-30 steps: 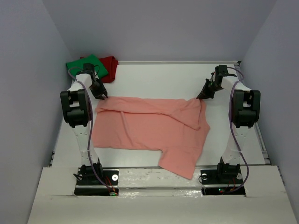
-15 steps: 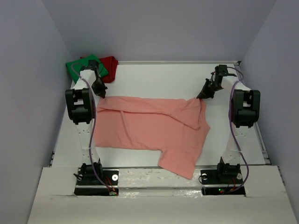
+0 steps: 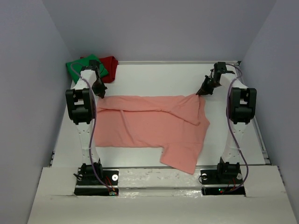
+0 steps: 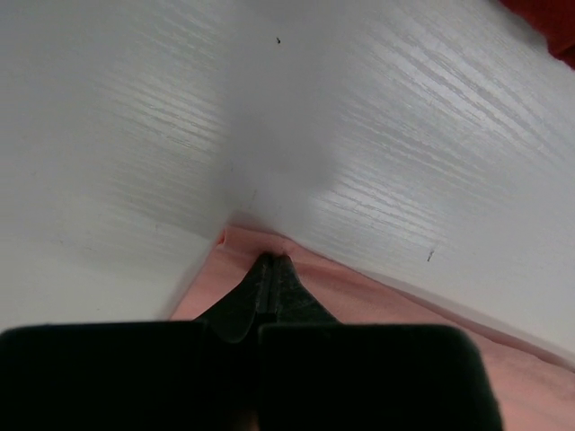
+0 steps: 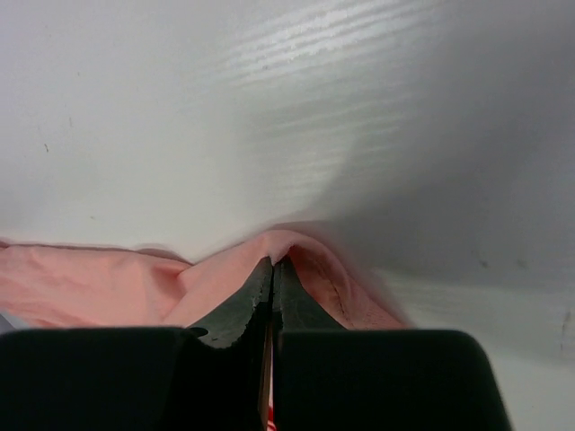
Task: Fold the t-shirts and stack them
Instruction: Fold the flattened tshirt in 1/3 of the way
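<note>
The salmon-pink t-shirt [image 3: 149, 126] lies spread across the white table [image 3: 154, 79], one part hanging toward the near edge at the right. My left gripper [image 3: 100, 93] is shut on its far left corner [image 4: 247, 247]. At the far right corner my right gripper [image 3: 202, 92] is shut on the cloth [image 5: 296, 247], which bunches up over the closed tips. The bright green t-shirt [image 3: 83, 65] and the dark red t-shirt [image 3: 110, 65] lie folded in a stack at the far left corner of the table; a bit of the red one [image 4: 548, 22] shows in the left wrist view.
Grey walls close the table in on the left, back and right. A raised white ledge [image 3: 154, 175] runs along the near edge between the two arm bases.
The left gripper has closed on the pink shirt's far left corner. The right gripper has drawn the far edge slightly away from the bases, and the shirt has shifted with it.
</note>
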Robot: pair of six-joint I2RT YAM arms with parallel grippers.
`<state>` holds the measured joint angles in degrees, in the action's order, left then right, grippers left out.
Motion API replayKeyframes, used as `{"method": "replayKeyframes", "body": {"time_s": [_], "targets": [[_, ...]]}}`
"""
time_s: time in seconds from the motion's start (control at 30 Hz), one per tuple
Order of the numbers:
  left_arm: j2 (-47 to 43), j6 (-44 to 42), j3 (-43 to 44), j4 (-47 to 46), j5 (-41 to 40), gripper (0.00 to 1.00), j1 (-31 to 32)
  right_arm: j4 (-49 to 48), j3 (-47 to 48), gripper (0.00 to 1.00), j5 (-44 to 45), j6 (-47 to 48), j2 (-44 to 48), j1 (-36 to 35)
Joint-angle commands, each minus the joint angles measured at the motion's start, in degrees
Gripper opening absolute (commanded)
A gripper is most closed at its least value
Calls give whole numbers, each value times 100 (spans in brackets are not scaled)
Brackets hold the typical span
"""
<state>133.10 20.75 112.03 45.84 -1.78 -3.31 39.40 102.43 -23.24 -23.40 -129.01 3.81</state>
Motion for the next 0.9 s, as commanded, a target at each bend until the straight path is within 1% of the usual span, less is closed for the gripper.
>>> {"method": "replayKeyframes", "body": {"time_s": [0.0, 0.1, 0.2, 0.33, 0.43, 0.53, 0.57, 0.6, 0.63, 0.67, 0.7, 0.73, 0.83, 0.87], "targets": [[146, 78, -506, 179, -446, 0, -179, -29, 716, 0, 31, -103, -299, 40], [41, 131, -725, 109, -463, 0, -231, 59, 1189, 0, -13, -156, -597, 40], [32, 157, -797, 74, -463, 0, -328, 112, 1472, 0, -75, -174, -765, 40], [102, 175, -683, 82, -507, 0, -442, 77, 1788, 0, -57, -139, -906, 40], [234, 140, -463, 144, -507, 0, -486, 68, 2087, 0, -224, -139, -1073, 40], [261, 131, -296, 135, -464, 0, -486, -28, 2114, 0, -303, -147, -1048, 40], [226, 122, -278, 109, -455, 0, -486, -124, 2018, 0, -303, -121, -969, 40], [173, 139, -261, 83, -463, 0, -486, -430, 1739, 1, -312, -130, -768, 40], [138, 131, -260, 56, -472, 0, -486, -555, 1632, 4, -295, -121, -670, 40], [85, 122, -260, 21, -472, 0, -486, -617, 1570, 10, -269, -112, -600, 40], [41, 105, -278, -14, -472, 0, -478, -696, 1534, 21, -338, -86, -547, 40], [-38, 96, -287, -66, -472, 0, -486, -697, 1534, 26, -365, -60, -529, 40], [-187, 8, -269, -172, -314, 0, -477, -766, 1447, 38, -365, -16, -398, 40], [-214, -1, -260, -190, -271, 0, -477, -819, 1307, 39, -356, 2, -327, 40]]}}
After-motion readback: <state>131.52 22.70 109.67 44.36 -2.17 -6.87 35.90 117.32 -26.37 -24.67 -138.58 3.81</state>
